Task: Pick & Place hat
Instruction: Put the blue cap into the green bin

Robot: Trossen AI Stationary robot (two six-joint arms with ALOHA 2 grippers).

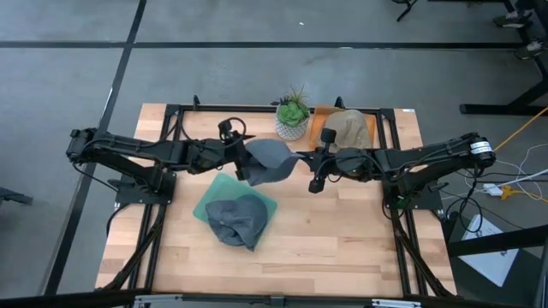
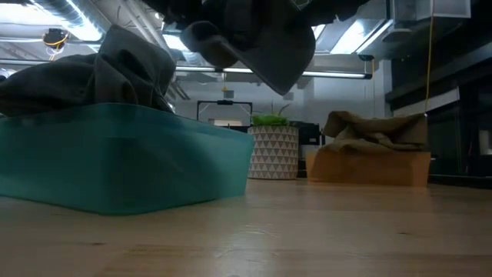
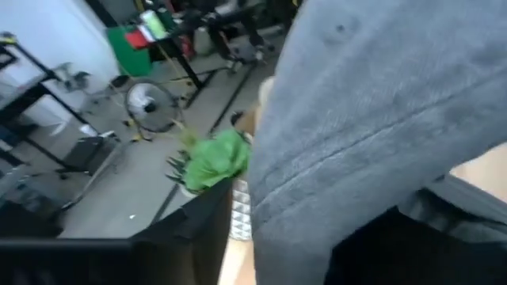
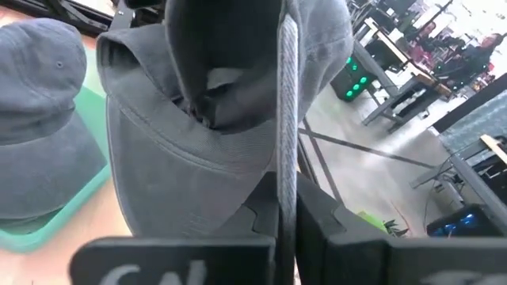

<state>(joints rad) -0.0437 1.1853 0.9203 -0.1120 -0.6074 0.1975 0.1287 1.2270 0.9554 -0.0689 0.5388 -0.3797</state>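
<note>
From above, we are holding a grey hat [image 1: 267, 162] in the air over the middle of the bench [image 1: 342, 248], our left gripper [image 1: 242, 160] closing on one side of it and our right gripper [image 1: 301, 160] meeting its other edge. Just below it a teal tray [image 1: 212, 193] is carrying more grey hats [image 1: 237, 219], while a potted plant [image 1: 293, 117] and an orange box [image 1: 360, 133] with a tan hat [image 1: 348, 125] are sitting along the far edge. From table height, the held hat [image 2: 261, 38] is hanging well clear of the wood, above the tray [image 2: 123, 165]. At the left wrist, grey cloth [image 3: 380, 111] is filling the frame, not yet pinched tight. At the right wrist, our fingers are closing thinly on the hat's edge [image 4: 287, 95].
</note>
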